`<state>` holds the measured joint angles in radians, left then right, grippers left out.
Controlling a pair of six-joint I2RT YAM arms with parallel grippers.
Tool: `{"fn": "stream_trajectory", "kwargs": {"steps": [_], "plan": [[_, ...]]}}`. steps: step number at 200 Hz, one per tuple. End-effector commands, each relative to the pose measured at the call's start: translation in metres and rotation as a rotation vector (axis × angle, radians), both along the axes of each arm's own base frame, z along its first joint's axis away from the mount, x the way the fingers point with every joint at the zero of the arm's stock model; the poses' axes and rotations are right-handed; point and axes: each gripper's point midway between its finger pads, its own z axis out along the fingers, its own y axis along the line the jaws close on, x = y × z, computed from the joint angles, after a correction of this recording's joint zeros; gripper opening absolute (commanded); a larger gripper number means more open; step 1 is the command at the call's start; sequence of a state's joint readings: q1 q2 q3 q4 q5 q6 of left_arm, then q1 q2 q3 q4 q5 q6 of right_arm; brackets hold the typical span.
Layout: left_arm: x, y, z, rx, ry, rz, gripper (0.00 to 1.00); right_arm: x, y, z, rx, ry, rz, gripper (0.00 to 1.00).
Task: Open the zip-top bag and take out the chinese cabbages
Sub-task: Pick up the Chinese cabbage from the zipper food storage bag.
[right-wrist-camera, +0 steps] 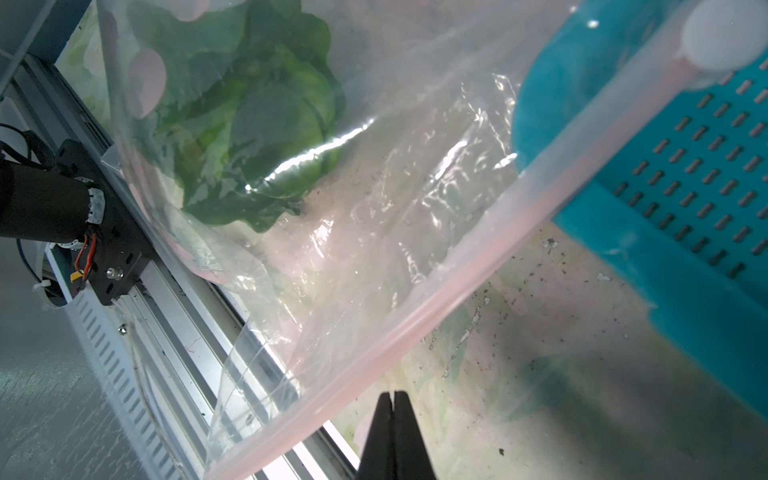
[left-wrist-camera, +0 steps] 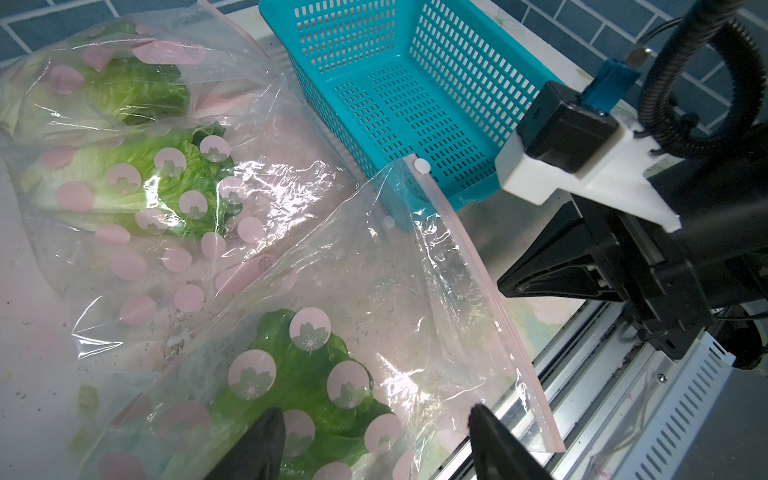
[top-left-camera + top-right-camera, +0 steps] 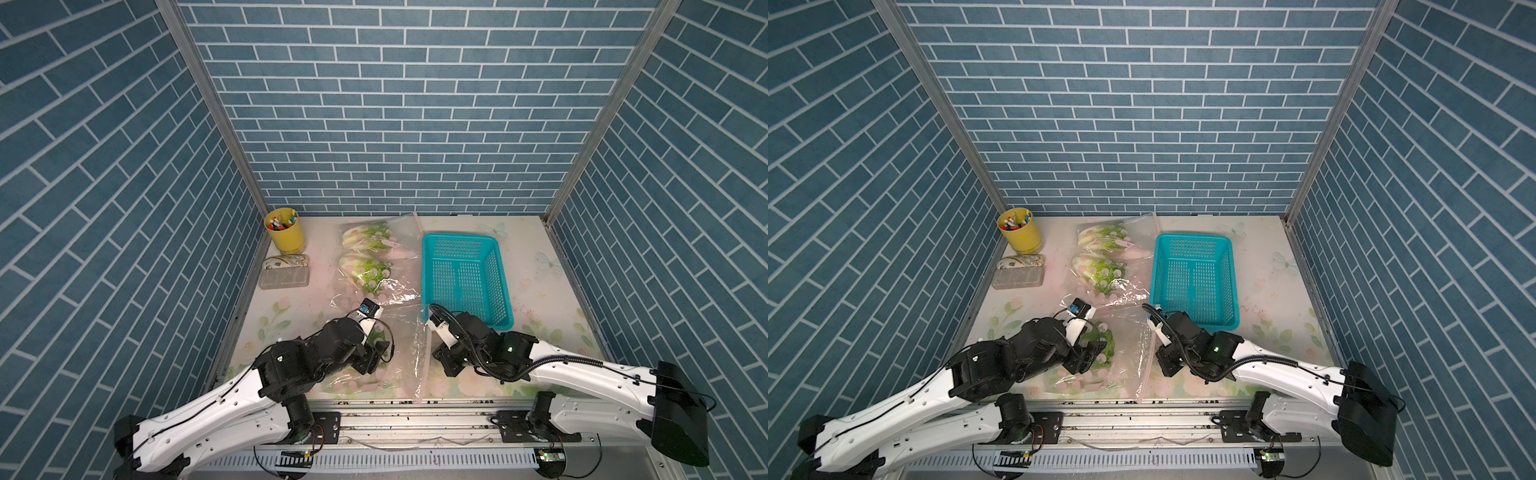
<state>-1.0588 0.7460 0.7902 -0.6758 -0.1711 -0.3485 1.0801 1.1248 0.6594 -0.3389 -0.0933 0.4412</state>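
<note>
Now L fingers (image 2: 257, 449) splayed over bagged cabbage (image 2: 299, 374), R fingers (image 1: 405, 440) clenched empty by zip strip (image 1: 415, 324); best pinch strip squarely

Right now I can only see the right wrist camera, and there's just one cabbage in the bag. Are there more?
Observer: Yes, three in all. A far cabbage and a middle cabbage lie farther back, not in that bag.
Operator: Where's the other gripper?
Observer: The left gripper is open, right at the near cabbage, the one you see.
Operator: Is anything in the basket?
Observer: No, the basket is empty.
</note>
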Motion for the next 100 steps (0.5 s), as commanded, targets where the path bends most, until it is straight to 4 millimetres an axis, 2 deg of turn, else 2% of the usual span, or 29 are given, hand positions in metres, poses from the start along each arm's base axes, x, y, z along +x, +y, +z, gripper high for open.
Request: {"fn": "stream_trajectory", "kwargs": {"steps": [1, 100], "plan": [[0.001, 0.002, -0.003, 0.008, 0.002, 0.009, 0.73, 0.003, 0.007, 0.009, 0.021, 0.009, -0.028, 0.0], [0.001, 0.003, -0.004, 0.011, -0.002, 0.011, 0.73, -0.005, 0.015, 0.019, 0.053, 0.027, 0.015, 0.0]]}}
